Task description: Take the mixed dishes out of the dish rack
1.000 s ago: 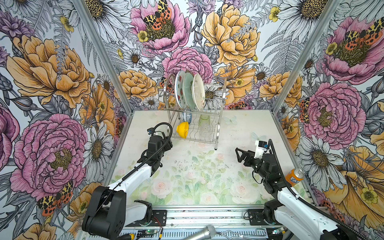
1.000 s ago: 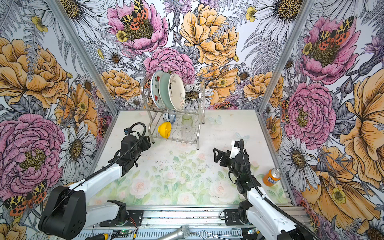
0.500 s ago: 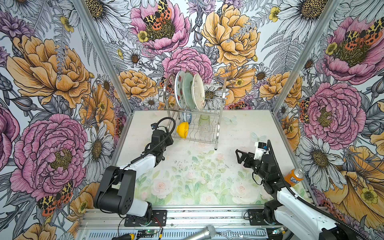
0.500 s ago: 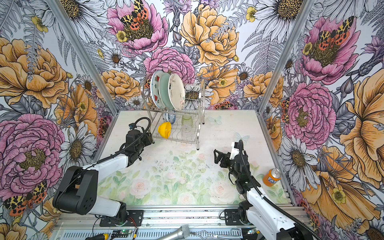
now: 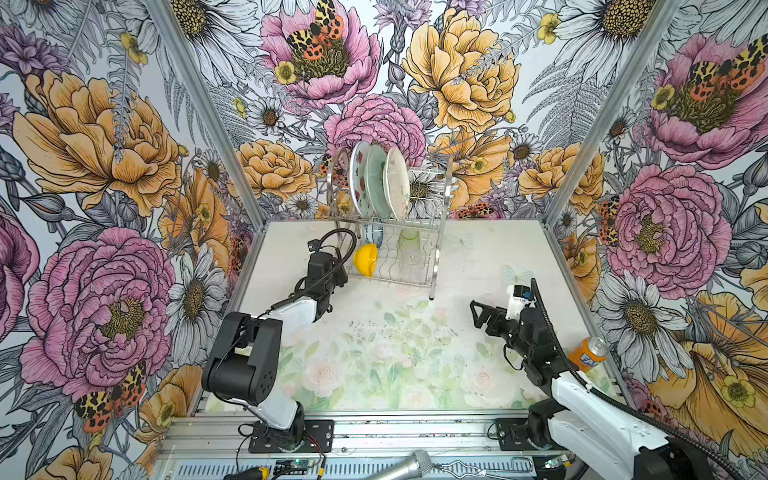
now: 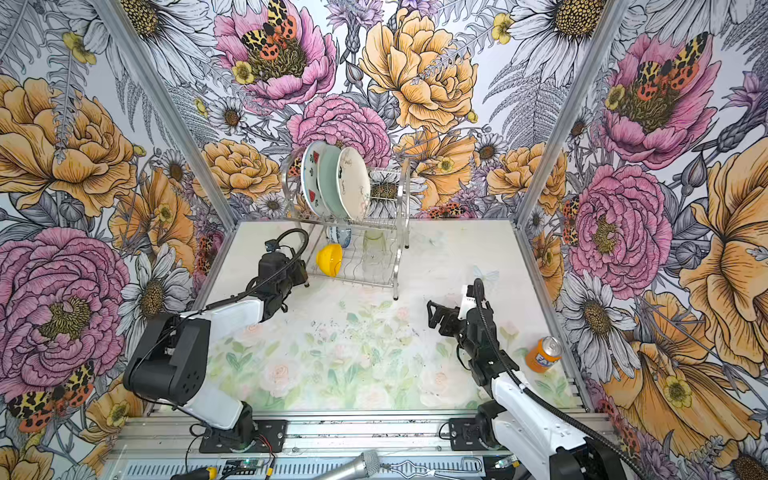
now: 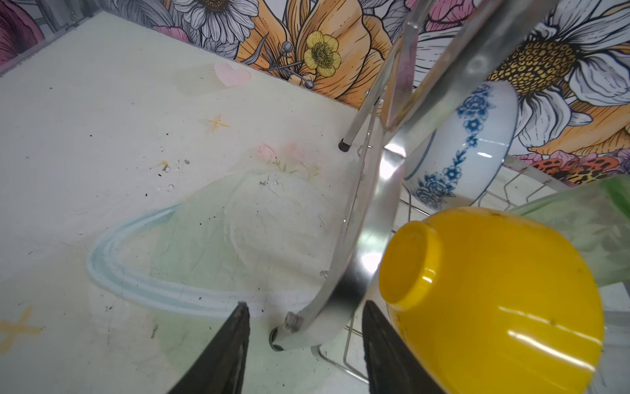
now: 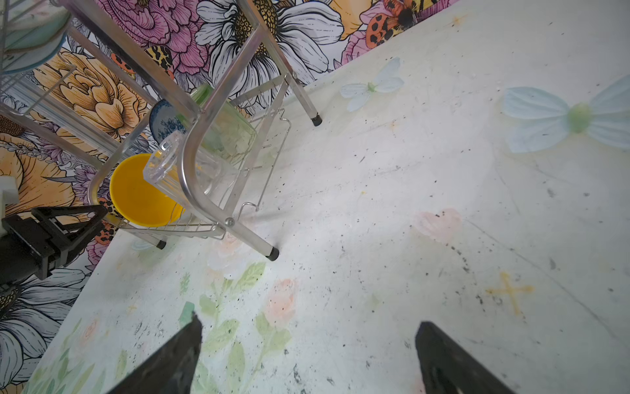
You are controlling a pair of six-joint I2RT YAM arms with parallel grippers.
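The dish rack [image 5: 435, 270] stands at upper centre of both top views on the worktop [image 5: 478, 257], with three plates [image 5: 376, 183] upright on its top tier. In the left wrist view the left gripper [image 7: 306, 307] is open. Its jaws straddle the rack's near left foot, and the yellow bowl [image 7: 494, 293] lies just beside one finger at lower right. The right gripper [image 5: 478, 313], jaws spread wide, hovers at right centre, well apart from the rack. A second ago the left gripper sat further to the lower left of the rack; the right one has barely moved.
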